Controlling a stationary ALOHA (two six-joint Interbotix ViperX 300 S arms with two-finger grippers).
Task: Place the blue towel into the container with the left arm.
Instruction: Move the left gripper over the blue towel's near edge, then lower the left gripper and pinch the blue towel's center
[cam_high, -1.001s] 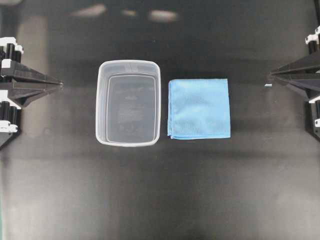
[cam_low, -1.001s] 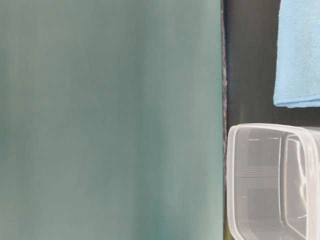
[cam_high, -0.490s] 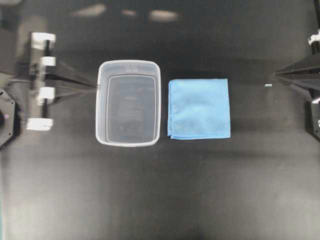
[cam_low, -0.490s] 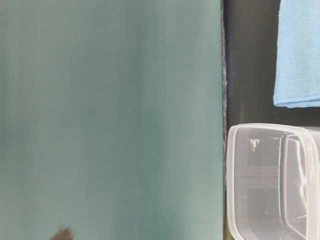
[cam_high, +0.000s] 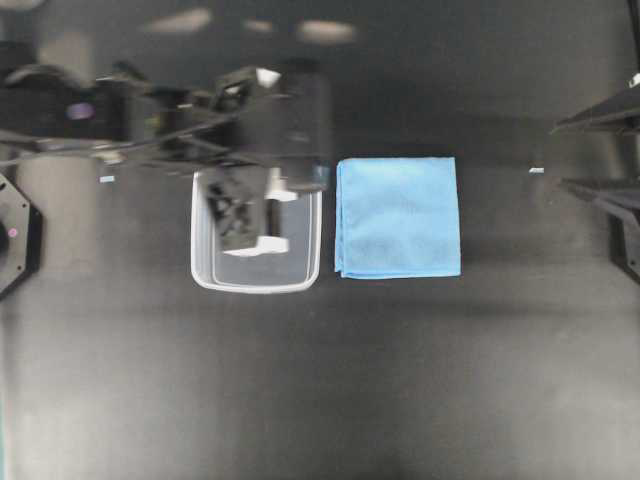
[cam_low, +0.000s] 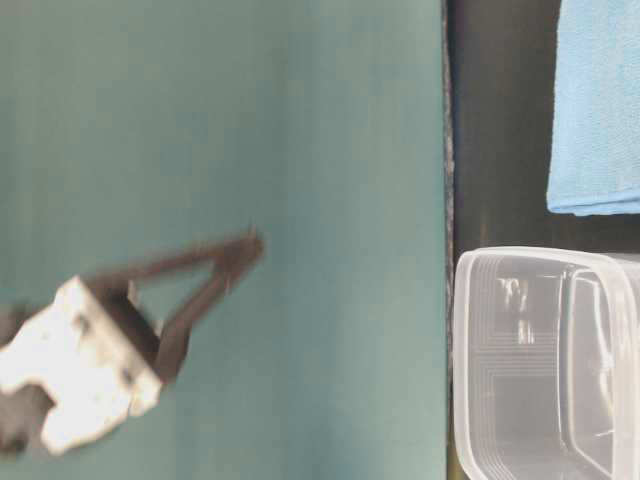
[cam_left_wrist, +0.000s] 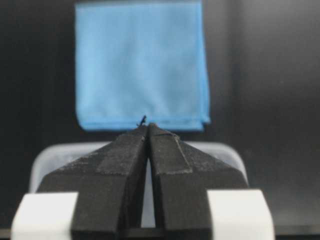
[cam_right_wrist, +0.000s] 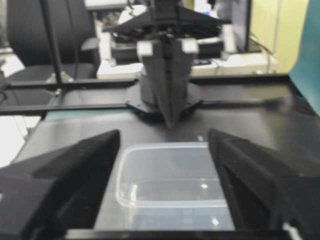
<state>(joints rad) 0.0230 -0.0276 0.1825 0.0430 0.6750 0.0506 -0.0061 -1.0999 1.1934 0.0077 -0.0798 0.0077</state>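
Note:
The blue towel (cam_high: 398, 217) lies flat and folded square on the black table, just right of the container (cam_high: 255, 280), a clear plastic tub. My left arm reaches over the tub, blurred by motion. My left gripper (cam_high: 318, 185) hangs above the tub's right side. It is shut and empty in the left wrist view (cam_left_wrist: 146, 125), with the towel (cam_left_wrist: 140, 65) ahead and the tub's rim (cam_left_wrist: 50, 155) below. My right gripper (cam_high: 560, 155) stays at the right edge, open and empty, and its view frames the container (cam_right_wrist: 172, 185).
The table is black and matte. A teal wall (cam_low: 300, 120) fills most of the table-level view, with the left gripper (cam_low: 252, 243) blurred against it. A small white speck (cam_high: 537, 170) lies near the right gripper.
My left arm has swung in from the left edge to above the container, its gripper still shut. My right gripper has opened and drawn back slightly. Towel and container have not moved.

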